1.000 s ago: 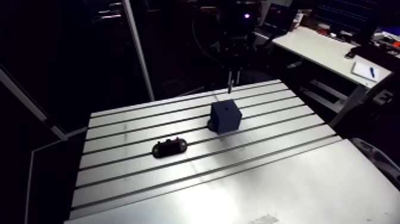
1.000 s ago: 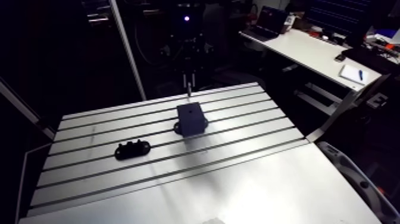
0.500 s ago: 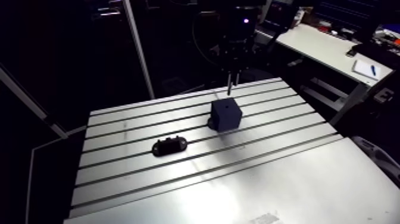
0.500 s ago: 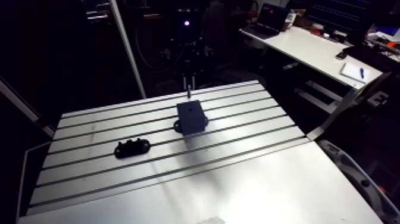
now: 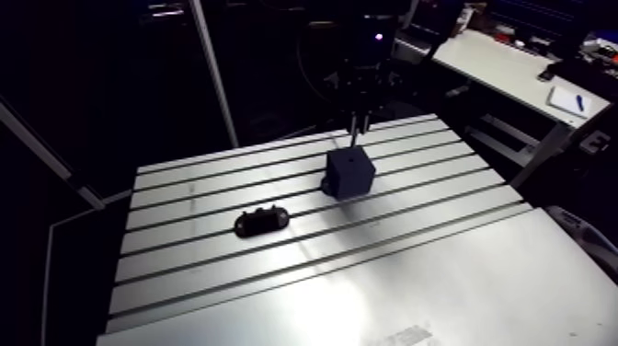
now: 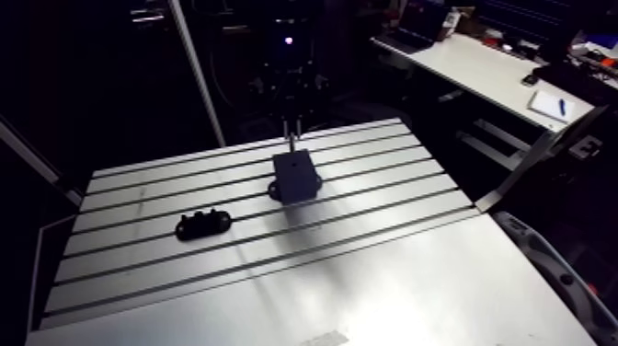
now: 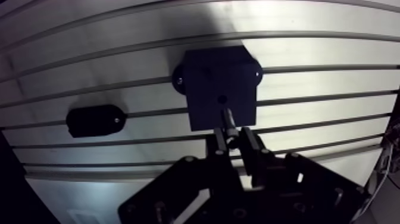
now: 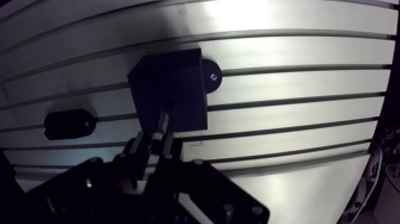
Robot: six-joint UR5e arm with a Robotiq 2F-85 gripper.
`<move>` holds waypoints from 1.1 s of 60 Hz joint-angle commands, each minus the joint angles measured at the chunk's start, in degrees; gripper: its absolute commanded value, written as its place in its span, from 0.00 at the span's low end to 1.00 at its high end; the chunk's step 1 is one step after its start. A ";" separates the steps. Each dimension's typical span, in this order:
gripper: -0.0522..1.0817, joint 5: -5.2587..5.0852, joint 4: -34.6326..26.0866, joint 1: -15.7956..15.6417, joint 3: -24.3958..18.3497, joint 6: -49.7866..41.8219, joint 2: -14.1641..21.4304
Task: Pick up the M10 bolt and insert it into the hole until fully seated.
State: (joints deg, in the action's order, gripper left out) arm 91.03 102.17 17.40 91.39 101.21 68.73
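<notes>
- Slotted counter [image 5: 414,267] carrying two dark pieces, well apart.
- Dark block [image 5: 349,173] standing mid-counter on a flanged foot, top face turned up toward the gripper.
- Gripper [image 7: 232,138] hanging right above that block, clamped on the bolt, fingers only narrowly apart with the shank pinched between.
- Low black holder [image 5: 261,222] lying off to one side, apparently out of play.
- M10 bolt [image 7: 226,118] held upright, tip down, poised over the block's top; impossible to tell whether touching.
- Hole [image 7: 221,99], just a small dot in the top face, close ahead of the tip. Picking done, insertion in hand, by the look of it. Next: centring the tip squarely, then easing straight down until fully seated.
</notes>
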 commanded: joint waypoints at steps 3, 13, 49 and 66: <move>1.00 -0.10 0.60 0.01 0.39 -0.01 -0.22; 1.00 -0.03 0.79 0.01 0.58 0.08 -0.65; 1.00 -0.02 0.88 0.10 1.45 0.00 -0.84; 1.00 -0.02 0.97 0.10 1.55 -0.09 -0.93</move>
State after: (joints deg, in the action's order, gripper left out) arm 91.01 103.08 17.49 92.84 101.21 67.83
